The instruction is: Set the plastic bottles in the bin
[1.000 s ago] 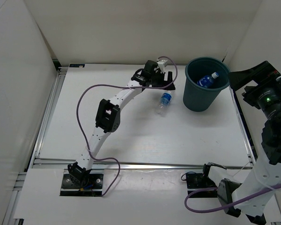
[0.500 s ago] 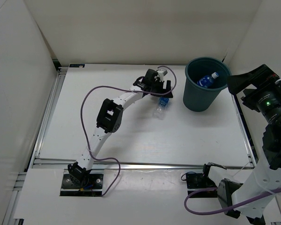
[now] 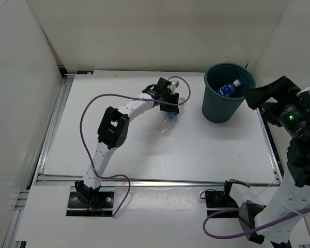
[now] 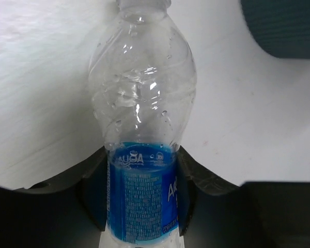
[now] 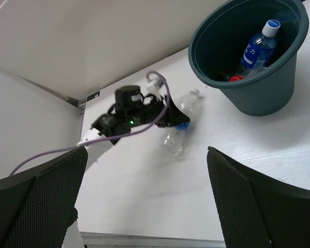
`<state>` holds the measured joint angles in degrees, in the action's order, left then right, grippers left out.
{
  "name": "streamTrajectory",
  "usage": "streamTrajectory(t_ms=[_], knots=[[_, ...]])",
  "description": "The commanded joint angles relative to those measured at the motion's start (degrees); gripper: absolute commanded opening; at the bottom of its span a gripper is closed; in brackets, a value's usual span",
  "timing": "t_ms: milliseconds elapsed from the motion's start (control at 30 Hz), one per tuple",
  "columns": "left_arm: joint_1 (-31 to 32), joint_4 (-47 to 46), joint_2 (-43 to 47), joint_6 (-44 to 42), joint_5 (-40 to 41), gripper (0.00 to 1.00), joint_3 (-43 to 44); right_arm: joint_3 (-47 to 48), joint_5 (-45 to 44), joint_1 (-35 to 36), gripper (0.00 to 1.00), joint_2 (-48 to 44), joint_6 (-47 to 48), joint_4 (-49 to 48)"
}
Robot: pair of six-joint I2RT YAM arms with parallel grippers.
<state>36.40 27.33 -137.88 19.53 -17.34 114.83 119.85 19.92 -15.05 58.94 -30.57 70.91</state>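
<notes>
Currently held: bottle point(image 4: 142, 103), left gripper point(image 4: 142, 199) clamped on its blue label, neck pointing outward, ready for carrying.
Place: just left of bin point(image 3: 219, 111), far side of table point(image 3: 119, 144).
Bin: far right, second bottle point(image 5: 258, 49) inside.
Right gripper point(image 5: 147, 155): spread wide, empty, out of the way.

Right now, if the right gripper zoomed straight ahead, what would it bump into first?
Most likely the left gripper or the blue-label bottle that it holds. The right gripper is open, and the bin sits off to the side. Depth is hard to judge.
</notes>
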Motion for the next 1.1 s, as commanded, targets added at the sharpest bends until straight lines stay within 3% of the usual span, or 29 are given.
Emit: streamTrajectory(t_ms=[0, 67, 100, 167, 267, 300, 433, 567, 800, 1067], knots=[[-2.9, 5.0, 7.5, -0.7, 8.0, 0.29, 11.7, -2.9, 1.5, -0.2, 0.99, -3.2, 0.8, -4.5], [-3.8, 5.0, 8.2, 0.9, 10.7, 0.33, 21.0, -4.6, 0.4, -0.2, 0.99, -4.4, 0.2, -5.9], [-4.3, 4.3, 7.5, 1.6, 10.8, 0.36, 30.7, -4.6, -0.2, -0.2, 0.99, -5.1, 0.2, -5.9], [-4.3, -2.1, 7.5, 5.3, 9.2, 0.45, 36.3, -4.6, -0.8, -0.2, 0.99, -5.8, 0.2, -5.9], [-3.5, -14.8, 13.3, 12.3, 8.3, 0.49, 29.4, -6.6, -2.7, -0.2, 0.99, -7.7, -0.9, -5.3], [-2.4, -23.0, 14.0, 13.8, 8.3, 0.50, 27.2, -7.3, -3.8, -0.2, 0.99, -7.7, -1.5, -4.7], [0.0, -34.9, 7.6, 24.7, 11.3, 0.52, 34.2, -6.0, -8.8, -0.2, 0.99, -9.3, -2.0, -4.7], [2.6, -45.2, 5.9, 30.6, 17.8, 0.48, 31.2, 1.6, -9.9, -0.2, 0.99, -8.5, -2.6, -1.0], [5.9, -51.7, -1.4, 36.0, 21.7, 0.47, 32.9, 13.4, -6.8, -0.2, 0.99, -6.6, -4.1, 4.4], [8.2, -55.4, -5.8, 38.4, 26.7, 0.46, 32.7, 13.2, 0.6, -0.2, 0.99, -6.5, -5.9, 6.7]])
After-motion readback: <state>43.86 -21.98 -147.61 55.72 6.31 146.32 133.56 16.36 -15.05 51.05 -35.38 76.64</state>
